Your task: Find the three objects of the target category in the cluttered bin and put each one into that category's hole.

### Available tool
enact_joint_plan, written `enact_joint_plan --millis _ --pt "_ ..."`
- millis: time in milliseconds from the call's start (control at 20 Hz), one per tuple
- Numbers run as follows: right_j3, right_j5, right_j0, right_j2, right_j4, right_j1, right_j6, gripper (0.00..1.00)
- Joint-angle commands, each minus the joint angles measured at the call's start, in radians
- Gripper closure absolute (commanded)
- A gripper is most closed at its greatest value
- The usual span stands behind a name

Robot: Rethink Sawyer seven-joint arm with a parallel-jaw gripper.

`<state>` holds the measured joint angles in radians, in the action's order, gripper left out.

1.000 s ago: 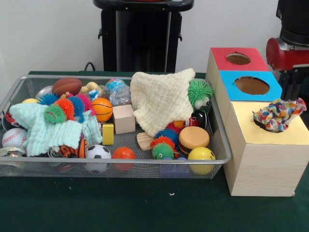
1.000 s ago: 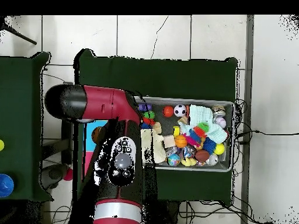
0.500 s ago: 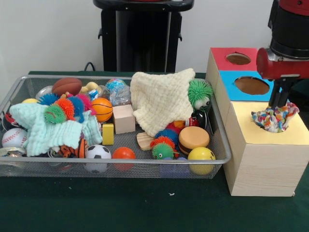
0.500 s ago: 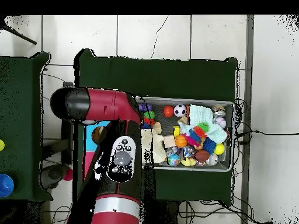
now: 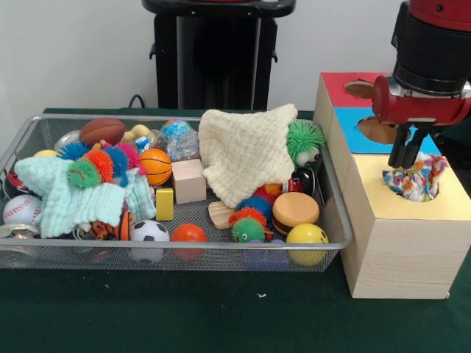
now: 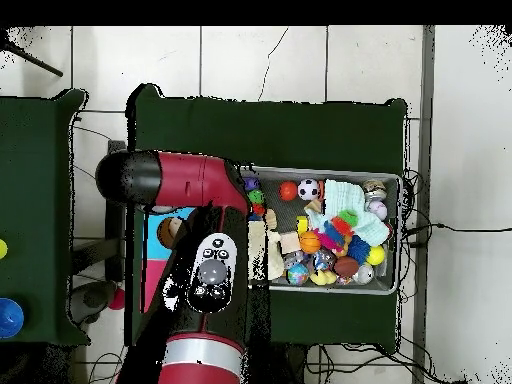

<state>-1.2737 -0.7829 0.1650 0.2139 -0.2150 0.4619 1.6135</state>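
Note:
A multicoloured patchwork cloth [image 5: 416,180] sits bunched in the hole of the yellow box top [image 5: 394,209], its upper part still sticking out. My gripper [image 5: 407,159] hangs just above the cloth's left edge, closed, with nothing between its fingers. In the wire bin [image 5: 221,246] lie a cream waffle cloth [image 5: 243,151] at the right and a mint cloth [image 5: 70,198] at the left, each draped over toys. In the overhead view my arm [image 6: 205,290] covers the boxes and hides the gripper; the bin [image 6: 398,200] lies to its right.
Behind the yellow top are a blue top [image 5: 344,126] and a red top [image 5: 335,87], each with its own hole. The bin also holds balls, spiky rubber toys, wooden blocks and a toy burger [image 5: 295,209]. A black stand [image 5: 213,59] rises behind the bin.
My gripper has moved left across the yellow box top, from right of the patchwork cloth to its left edge. The cloth, first spread wide over the hole, now sits narrower and deeper.

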Motion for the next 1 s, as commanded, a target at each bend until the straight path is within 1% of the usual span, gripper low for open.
enact_joint_plan --millis 50,150,350,550,1000 --pt "-0.021 0.12 -0.013 -0.003 0.039 -0.043 0.208 1.0" --pt "-0.023 0.128 -0.013 -0.004 0.032 -0.046 0.216 1.0" --pt "-0.041 0.129 -0.022 -0.024 -0.007 -0.042 0.229 1.0" --pt "-0.055 0.096 -0.025 -0.044 -0.041 -0.027 0.245 1.0" --pt "-0.057 0.079 -0.025 -0.041 -0.048 -0.026 0.23 1.0"
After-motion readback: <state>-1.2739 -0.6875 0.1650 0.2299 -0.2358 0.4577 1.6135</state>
